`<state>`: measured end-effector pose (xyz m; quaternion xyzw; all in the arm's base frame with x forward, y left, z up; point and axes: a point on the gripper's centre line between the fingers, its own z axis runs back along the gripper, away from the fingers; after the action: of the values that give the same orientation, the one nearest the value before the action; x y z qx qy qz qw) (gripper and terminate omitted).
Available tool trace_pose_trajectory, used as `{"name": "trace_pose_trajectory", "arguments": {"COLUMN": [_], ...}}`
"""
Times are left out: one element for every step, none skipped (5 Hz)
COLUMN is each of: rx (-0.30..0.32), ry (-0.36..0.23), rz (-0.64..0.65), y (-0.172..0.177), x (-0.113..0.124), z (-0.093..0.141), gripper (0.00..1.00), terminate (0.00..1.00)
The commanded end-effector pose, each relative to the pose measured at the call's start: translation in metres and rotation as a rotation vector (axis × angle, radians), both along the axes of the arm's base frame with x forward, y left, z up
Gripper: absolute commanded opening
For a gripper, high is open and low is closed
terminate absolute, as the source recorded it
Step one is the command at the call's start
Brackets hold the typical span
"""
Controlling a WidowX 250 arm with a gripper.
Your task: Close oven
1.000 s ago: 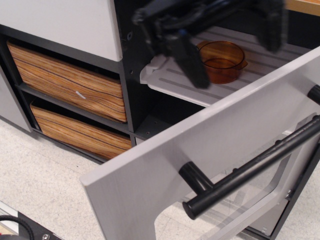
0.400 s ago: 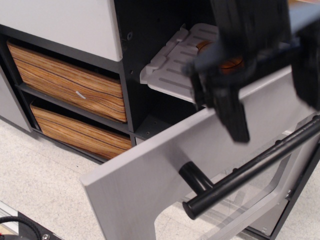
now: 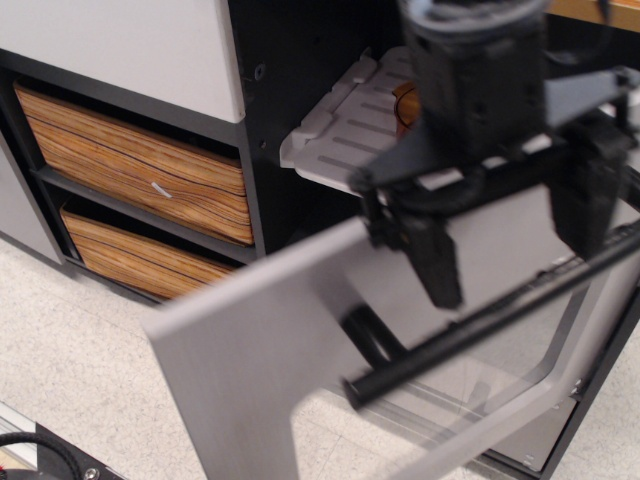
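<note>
The oven has a black body and a white ribbed rack with an amber bowl on it, mostly hidden behind my arm. Its brushed-grey door hangs partly open, tilted and motion-blurred, with the clear window and the thick black bar handle facing me. My gripper is open in front of the door's upper part, just above the handle. One finger is on the left and one on the right. It holds nothing.
Two wood-grain drawers sit in the black frame left of the oven, under a white panel. A speckled floor lies below. A black cable lies at the bottom left corner.
My gripper came down from the oven's top to the front of the door, by the handle. The door's left edge has risen and shifted left, and it now looks blurred.
</note>
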<state>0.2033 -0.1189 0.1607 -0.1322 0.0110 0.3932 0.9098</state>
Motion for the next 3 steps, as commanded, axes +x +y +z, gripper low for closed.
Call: {"name": "trace_pose_trajectory", "arguments": {"rx": [0.02, -0.002, -0.029], "ry": [-0.117, -0.129, -0.085], "rz": [0.016, -0.074, -0.274], "y": [0.049, 0.055, 0.058], "x": [0.037, 0.031, 0.023], "z": [0.025, 0.023, -0.007], "gripper": [1.0, 1.0, 1.0], "terminate": [0.0, 0.0, 0.0]}}
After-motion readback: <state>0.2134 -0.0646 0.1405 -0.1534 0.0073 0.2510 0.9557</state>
